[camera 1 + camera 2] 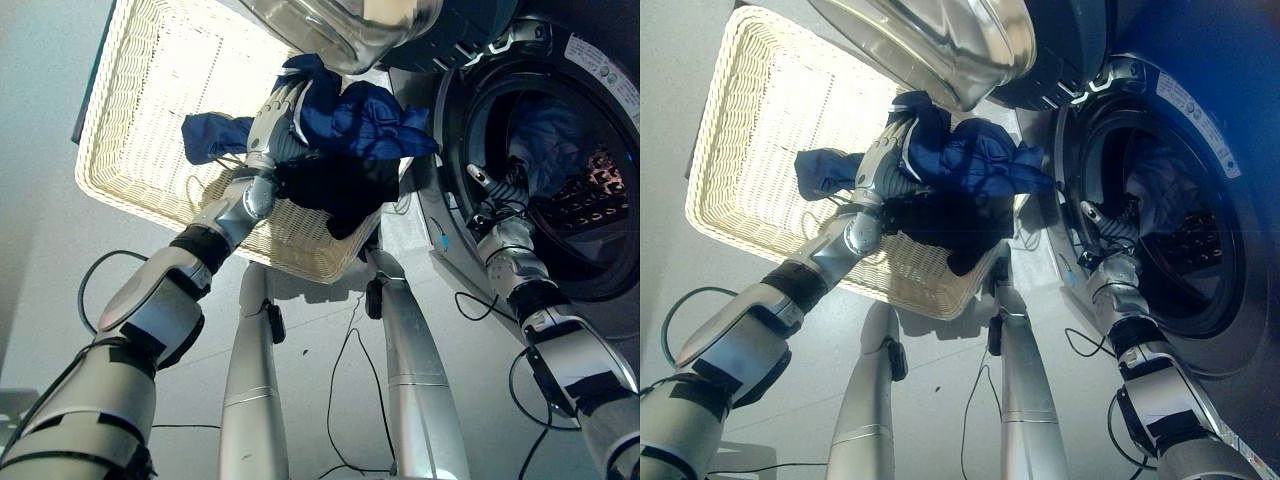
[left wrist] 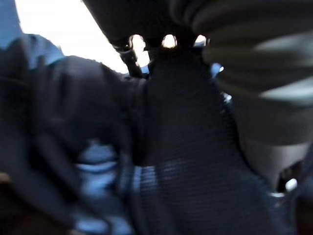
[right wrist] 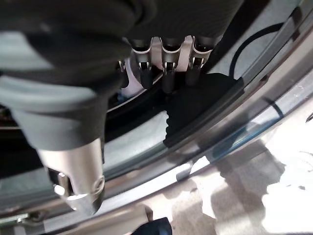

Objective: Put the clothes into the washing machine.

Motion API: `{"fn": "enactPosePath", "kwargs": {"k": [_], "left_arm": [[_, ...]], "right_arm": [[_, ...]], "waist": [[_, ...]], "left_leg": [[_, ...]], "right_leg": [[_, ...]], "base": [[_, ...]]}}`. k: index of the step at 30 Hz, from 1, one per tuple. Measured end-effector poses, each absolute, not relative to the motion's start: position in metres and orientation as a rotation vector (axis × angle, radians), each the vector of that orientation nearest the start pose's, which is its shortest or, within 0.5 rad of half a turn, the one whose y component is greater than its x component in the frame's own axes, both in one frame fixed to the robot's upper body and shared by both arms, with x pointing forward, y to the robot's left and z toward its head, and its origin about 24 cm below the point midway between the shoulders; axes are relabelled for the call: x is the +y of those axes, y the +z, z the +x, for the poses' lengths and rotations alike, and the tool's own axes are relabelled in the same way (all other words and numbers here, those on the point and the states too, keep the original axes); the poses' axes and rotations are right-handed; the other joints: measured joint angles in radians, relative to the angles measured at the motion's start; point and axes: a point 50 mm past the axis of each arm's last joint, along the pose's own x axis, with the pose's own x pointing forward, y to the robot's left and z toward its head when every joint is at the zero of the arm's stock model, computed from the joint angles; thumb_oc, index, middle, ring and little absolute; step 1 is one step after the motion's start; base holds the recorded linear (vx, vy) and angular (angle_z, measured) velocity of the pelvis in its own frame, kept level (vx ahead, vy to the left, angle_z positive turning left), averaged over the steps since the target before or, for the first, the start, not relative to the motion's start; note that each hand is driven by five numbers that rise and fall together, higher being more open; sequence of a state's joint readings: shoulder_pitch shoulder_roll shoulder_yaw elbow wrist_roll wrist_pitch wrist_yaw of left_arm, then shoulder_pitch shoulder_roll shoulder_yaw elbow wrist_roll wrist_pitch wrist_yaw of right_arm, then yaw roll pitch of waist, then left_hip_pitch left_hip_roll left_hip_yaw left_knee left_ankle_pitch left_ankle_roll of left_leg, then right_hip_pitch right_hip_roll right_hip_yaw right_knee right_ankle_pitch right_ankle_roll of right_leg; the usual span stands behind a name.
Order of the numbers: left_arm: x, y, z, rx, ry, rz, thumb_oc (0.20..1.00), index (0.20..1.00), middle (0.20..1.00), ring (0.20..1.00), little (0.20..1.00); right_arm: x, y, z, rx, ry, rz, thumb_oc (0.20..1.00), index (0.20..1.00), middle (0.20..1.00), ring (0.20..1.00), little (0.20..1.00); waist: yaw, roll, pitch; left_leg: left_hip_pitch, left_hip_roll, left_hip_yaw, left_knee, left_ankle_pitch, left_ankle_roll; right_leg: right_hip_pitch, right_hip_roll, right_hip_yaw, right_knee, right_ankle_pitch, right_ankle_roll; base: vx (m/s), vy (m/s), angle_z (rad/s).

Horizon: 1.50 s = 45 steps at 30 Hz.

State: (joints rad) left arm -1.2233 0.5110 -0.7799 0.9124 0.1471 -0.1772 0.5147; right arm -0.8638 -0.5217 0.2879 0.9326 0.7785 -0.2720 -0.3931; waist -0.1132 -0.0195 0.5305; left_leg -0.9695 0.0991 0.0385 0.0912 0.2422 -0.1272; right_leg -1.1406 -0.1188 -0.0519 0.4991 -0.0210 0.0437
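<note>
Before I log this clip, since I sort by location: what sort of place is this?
Probably a home laundry area: a front-loading washing machine with its door open, a wicker basket on the floor, and dark blue clothes at the left hand.

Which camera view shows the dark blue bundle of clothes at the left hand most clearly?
The left eye view: the whole dark blue bundle of clothes lies at the left hand in the white wicker basket. The right eye view shows much the same. The left wrist view shows dark fabric up close.

Pale grey floor under my work.
It spreads smooth and bare around me, brightly lit, darker where shade falls beside it.
</note>
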Motion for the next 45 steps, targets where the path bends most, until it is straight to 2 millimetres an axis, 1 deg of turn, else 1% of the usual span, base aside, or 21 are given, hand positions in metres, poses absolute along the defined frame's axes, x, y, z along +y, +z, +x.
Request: {"fn": "enactPosePath", "kwargs": {"k": [1,5,8,11,15,17,18,19,21,24,25,26,28,31,34,35,41,42,45], "left_arm": [[0.133,0.243,0.409,-0.637,0.143,1.079,0.200,0.200,0.200,0.200,0.200],[0.139,0.256,0.413,-0.604,0.146,1.129,0.200,0.200,0.200,0.200,0.200],[0.142,0.256,0.414,-0.581,0.134,1.145,0.200,0.200,0.200,0.200,0.200],[0.142,0.252,0.414,-0.557,0.116,1.086,0.200,0.200,0.200,0.200,0.200],[0.150,0.242,0.412,-0.543,0.115,0.949,0.200,0.200,0.200,0.200,0.200],[0.155,0.233,0.407,-0.553,0.127,0.824,0.200,0.200,0.200,0.200,0.200],[0.155,0.233,0.407,-0.553,0.127,0.824,0.200,0.200,0.200,0.200,0.200],[0.159,0.225,0.404,-0.549,0.129,0.763,0.200,0.200,0.200,0.200,0.200],[0.162,0.217,0.396,-0.570,0.141,0.617,0.200,0.200,0.200,0.200,0.200],[0.162,0.206,0.389,-0.590,0.132,0.510,0.200,0.200,0.200,0.200,0.200],[0.161,0.203,0.387,-0.595,0.124,0.485,0.200,0.200,0.200,0.200,0.200],[0.157,0.203,0.382,-0.633,0.110,0.429,0.200,0.200,0.200,0.200,0.200],[0.157,0.199,0.376,-0.658,0.099,0.364,0.200,0.200,0.200,0.200,0.200],[0.154,0.203,0.361,-0.748,0.083,0.244,0.200,0.200,0.200,0.200,0.200],[0.145,0.208,0.350,-0.815,0.029,0.186,0.200,0.200,0.200,0.200,0.200],[0.143,0.211,0.347,-0.836,0.012,0.174,0.200,0.200,0.200,0.200,0.200],[0.135,0.230,0.317,-0.991,-0.107,0.062,0.200,0.200,0.200,0.200,0.200],[0.132,0.234,0.311,-1.022,-0.140,0.033,0.200,0.200,0.200,0.200,0.200],[0.126,0.242,0.300,-1.081,-0.229,-0.015,0.200,0.200,0.200,0.200,0.200]], "right_arm": [[-0.253,0.148,0.385,-0.163,-0.460,0.149,1.000,1.000,1.000,1.000,1.000],[-0.251,0.151,0.387,-0.173,-0.443,0.144,1.000,1.000,1.000,1.000,1.000],[-0.248,0.152,0.387,-0.185,-0.433,0.136,1.000,1.000,1.000,1.000,1.000],[-0.247,0.153,0.386,-0.199,-0.428,0.139,1.000,1.000,1.000,1.000,1.000],[-0.239,0.161,0.386,-0.255,-0.391,0.154,1.000,1.000,1.000,1.000,1.000],[-0.231,0.167,0.382,-0.302,-0.365,0.175,1.000,1.000,1.000,1.000,1.000],[-0.231,0.167,0.382,-0.302,-0.365,0.175,1.000,1.000,1.000,1.000,1.000],[-0.226,0.168,0.380,-0.321,-0.354,0.182,1.000,1.000,1.000,1.000,1.000],[-0.217,0.171,0.375,-0.352,-0.338,0.195,1.000,1.000,1.000,1.000,1.000],[-0.214,0.170,0.372,-0.368,-0.348,0.202,1.000,1.000,1.000,1.000,1.000],[-0.214,0.169,0.371,-0.371,-0.354,0.212,1.000,1.000,1.000,1.000,1.000],[-0.213,0.168,0.368,-0.384,-0.354,0.213,1.000,1.000,1.000,1.000,1.000],[-0.209,0.170,0.363,-0.412,-0.343,0.211,1.000,1.000,1.000,1.000,1.000],[-0.197,0.176,0.353,-0.479,-0.295,0.224,1.000,1.000,1.000,1.000,1.000],[-0.191,0.177,0.347,-0.503,-0.270,0.214,1.000,1.000,1.000,1.000,1.000],[-0.189,0.179,0.345,-0.515,-0.260,0.211,1.000,1.000,1.000,1.000,1.000],[-0.170,0.203,0.322,-0.690,-0.180,0.163,1.000,1.000,1.000,1.000,1.000],[-0.164,0.208,0.318,-0.731,-0.159,0.135,1.000,1.000,1.000,1.000,1.000],[-0.158,0.217,0.311,-0.796,-0.139,0.086,1.000,1.000,1.000,1.000,1.000]], "waist": [[0.000,0.000,0.000],[-0.008,-0.001,-0.001],[-0.013,-0.001,-0.001],[-0.013,-0.001,-0.001],[-0.010,-0.001,-0.001],[-0.008,-0.001,0.000],[-0.008,-0.001,0.000],[-0.007,-0.001,0.000],[-0.003,-0.001,0.000],[0.009,-0.001,0.000],[0.020,0.000,0.000],[0.022,0.000,0.000],[0.027,0.000,0.000],[0.025,0.000,0.000],[0.049,0.000,0.000],[0.050,0.000,0.000],[0.052,0.001,0.001],[0.057,0.001,0.001],[0.067,0.001,0.001]], "left_leg": [[0.001,0.000,0.002,0.000,0.000,0.000],[0.001,0.001,0.007,0.002,-0.001,0.000],[0.000,0.002,0.015,0.002,-0.003,0.003],[-0.001,0.003,0.015,0.002,-0.003,0.003],[-0.002,0.003,0.014,0.001,-0.003,0.003],[-0.003,0.003,0.014,-0.001,-0.003,0.002],[-0.003,0.003,0.014,-0.001,-0.003,0.002],[-0.003,0.003,0.013,-0.001,-0.003,0.002],[-0.003,0.003,0.012,-0.003,-0.004,0.002],[-0.003,0.003,0.012,-0.003,-0.004,0.002],[-0.003,0.003,0.011,-0.003,-0.003,0.002],[-0.004,0.003,0.010,-0.004,-0.003,0.002],[-0.006,0.001,0.008,-0.004,-0.003,0.002],[-0.005,0.000,0.006,-0.007,-0.002,0.003],[-0.004,-0.001,0.002,-0.007,-0.002,0.003],[-0.004,-0.002,0.001,-0.007,-0.002,0.003],[-0.002,-0.016,-0.013,-0.005,-0.002,0.003],[-0.001,-0.018,-0.013,-0.005,-0.002,0.004],[0.001,-0.022,-0.014,-0.005,0.000,0.006]], "right_leg": [[0.000,0.000,0.002,0.000,0.001,0.000],[0.000,0.002,0.008,-0.012,0.007,0.003],[0.000,0.005,0.016,-0.019,0.016,0.006],[0.000,0.007,0.016,-0.022,0.017,0.005],[-0.001,0.007,0.015,-0.022,0.017,0.005],[-0.002,0.008,0.015,-0.022,0.016,0.005],[-0.002,0.008,0.015,-0.022,0.016,0.005],[-0.002,0.007,0.015,-0.019,0.016,0.005],[-0.004,0.007,0.015,-0.017,0.015,0.006],[-0.004,0.007,0.014,-0.016,0.014,0.007],[-0.005,0.007,0.014,-0.014,0.014,0.007],[-0.006,0.006,0.013,-0.014,0.014,0.007],[-0.006,0.005,0.013,-0.013,0.012,0.008],[-0.005,0.004,0.012,-0.013,0.010,0.009],[-0.005,0.002,0.009,-0.005,0.005,0.008],[-0.006,0.001,0.008,-0.002,0.003,0.008],[-0.004,-0.014,0.000,0.019,-0.014,0.010],[-0.004,-0.017,0.000,0.021,-0.014,0.010],[-0.003,-0.022,-0.001,0.025,-0.015,0.011]], "base": [[0.00,0.000,0.00],[0.00,0.011,-0.02],[0.01,0.013,-0.08],[0.00,0.000,0.00],[0.00,0.000,0.00],[0.00,0.000,0.00],[0.00,0.000,0.00],[0.00,0.000,0.00],[0.00,-0.017,0.01],[0.00,0.000,0.00],[0.00,0.000,0.00],[0.00,0.000,0.00],[-0.01,-0.008,0.02],[0.00,0.000,0.00],[0.00,-0.006,0.03],[-0.01,-0.009,0.07],[0.00,0.000,0.08],[-0.01,-0.004,0.03],[0.00,-0.003,0.03]]}}
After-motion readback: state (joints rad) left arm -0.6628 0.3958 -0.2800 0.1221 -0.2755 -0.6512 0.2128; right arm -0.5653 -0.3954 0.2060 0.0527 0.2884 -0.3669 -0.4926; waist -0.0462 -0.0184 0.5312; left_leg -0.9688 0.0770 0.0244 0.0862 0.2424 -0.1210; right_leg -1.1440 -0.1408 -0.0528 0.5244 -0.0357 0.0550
